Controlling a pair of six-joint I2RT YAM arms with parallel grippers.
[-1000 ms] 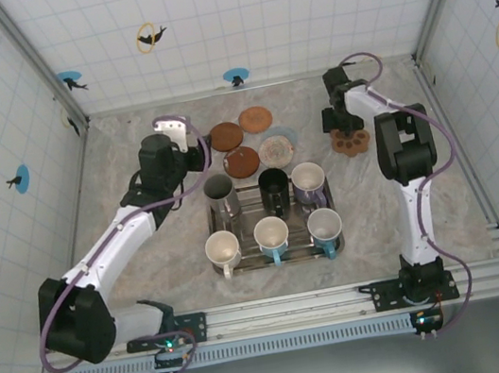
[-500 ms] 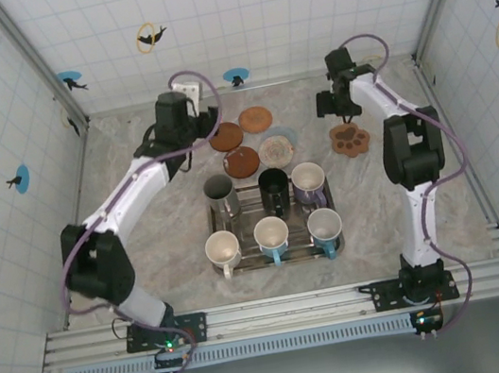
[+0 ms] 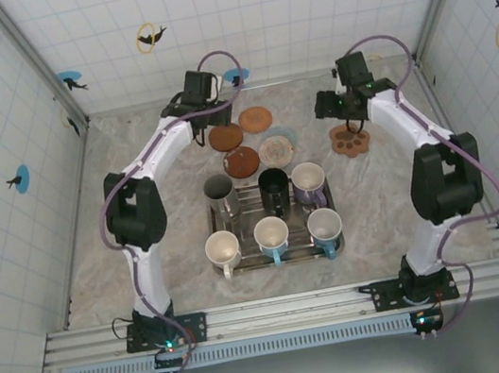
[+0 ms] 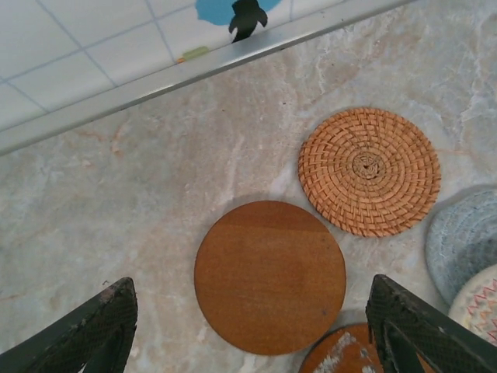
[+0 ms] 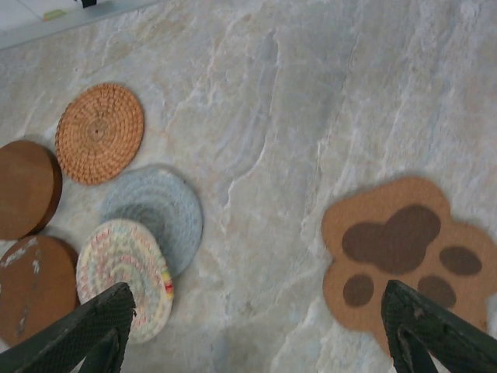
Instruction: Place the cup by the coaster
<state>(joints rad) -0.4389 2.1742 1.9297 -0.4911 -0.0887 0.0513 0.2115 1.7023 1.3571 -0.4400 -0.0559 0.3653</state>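
Several cups stand in a metal tray (image 3: pixel 248 261): a steel cup (image 3: pixel 220 191), a black cup (image 3: pixel 274 187), a patterned cup (image 3: pixel 308 180) and three pale ones in front. My left gripper (image 3: pixel 203 110) hangs open at the back. In the left wrist view the left gripper (image 4: pixel 252 315) is empty over a round wooden coaster (image 4: pixel 269 277). My right gripper (image 3: pixel 338 107) is open and empty too. In the right wrist view the right gripper (image 5: pixel 256 315) hovers over bare table, left of a paw-shaped coaster (image 5: pixel 404 249). That paw coaster (image 3: pixel 350 141) lies alone at the right.
More coasters cluster behind the tray: a woven one (image 4: pixel 369 171), a blue-grey one (image 5: pixel 159 210) under a pastel one (image 5: pixel 124 276), and a worn brown one (image 3: pixel 242 161). The back wall's metal rail (image 4: pixel 233 58) runs close behind the left gripper. Tiled walls enclose the table.
The left arm shifted a little further back and to the right, over the coasters. The right gripper drew back from the paw coaster and its jaws spread wider.
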